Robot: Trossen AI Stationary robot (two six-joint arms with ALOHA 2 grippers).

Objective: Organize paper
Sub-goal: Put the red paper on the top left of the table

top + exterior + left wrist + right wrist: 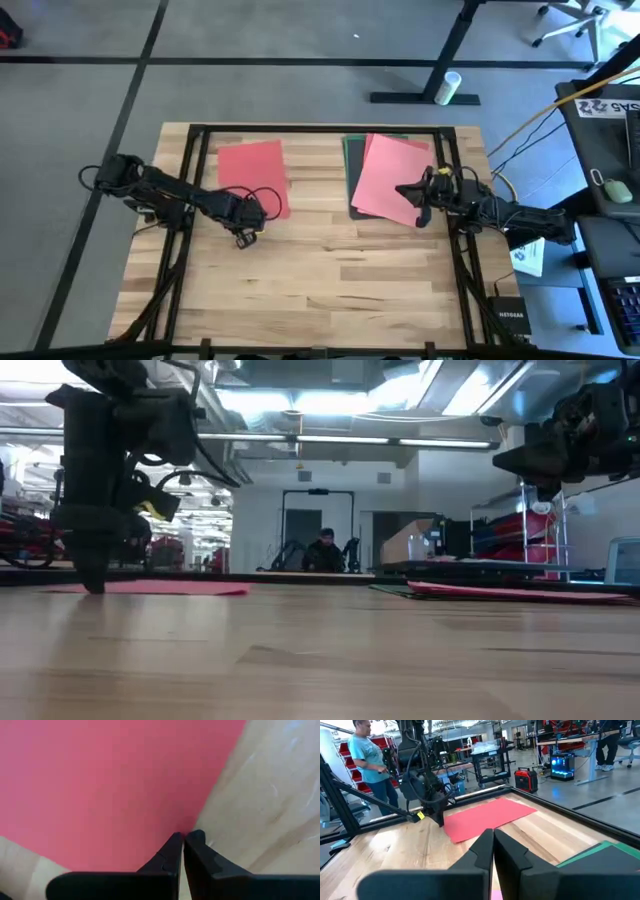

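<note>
The left gripper [247, 238], fingers pressed together, touches the red sheet's [253, 176] corner at 9 o'clock on the table [330, 280]. The right gripper [407, 189], also closed, hovers over the pink sheet [388, 177] topping the 3 o'clock stack.

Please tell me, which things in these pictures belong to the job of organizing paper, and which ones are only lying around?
Belong to the job:
- red sheet, left gripper down at its corner
- pink sheet, on top of the pile
- green sheet and dark grey sheet under it, right gripper over the pink one

Just lying about:
- white cylinder on the floor
- white printed sheet beside the table
</note>
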